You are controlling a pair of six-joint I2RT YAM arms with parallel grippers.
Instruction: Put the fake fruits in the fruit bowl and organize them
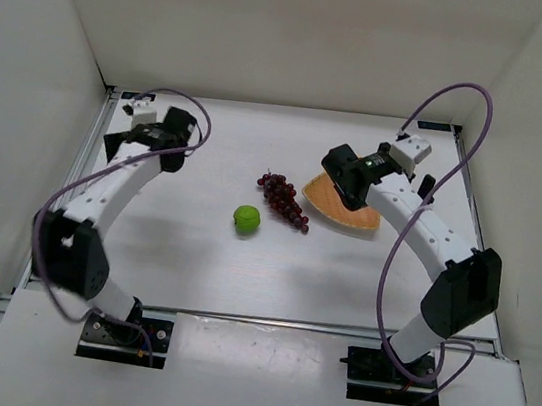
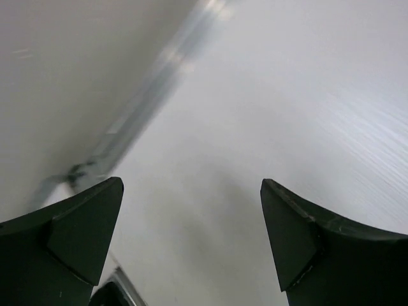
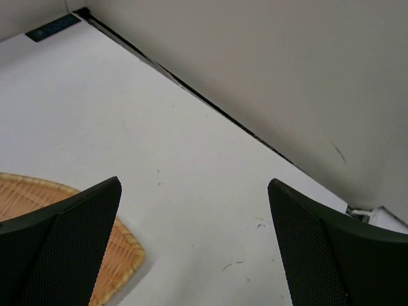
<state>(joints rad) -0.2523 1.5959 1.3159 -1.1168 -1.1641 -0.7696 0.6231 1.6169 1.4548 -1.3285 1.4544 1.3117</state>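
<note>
Left gripper [image 2: 191, 191]: jaws spread wide, nothing between them but bare white table [image 1: 192, 263]. It sits at the far left of the table, near the side wall [image 1: 36, 79], well apart from all the fruit.

Right gripper [image 3: 194, 191]: jaws also spread wide, holding nothing. From overhead it is over the far edge of the wicker fruit bowl [image 1: 329, 204]. In my right wrist view the bowl's woven rim shows under my left-hand finger [image 3: 70, 255]; only table lies in the gap. I cannot tell whether a finger touches the bowl.

Bowl: right of centre on the table, partly covered by my right arm; the part I can see holds no fruit.

Grapes [image 1: 283, 201]: dark bunch lying on the table just left of the bowl, its near end close to the rim.

Lime [image 1: 246, 219]: green ball on the table, near the grapes, on their near-left side and apart from the bowl.
</note>
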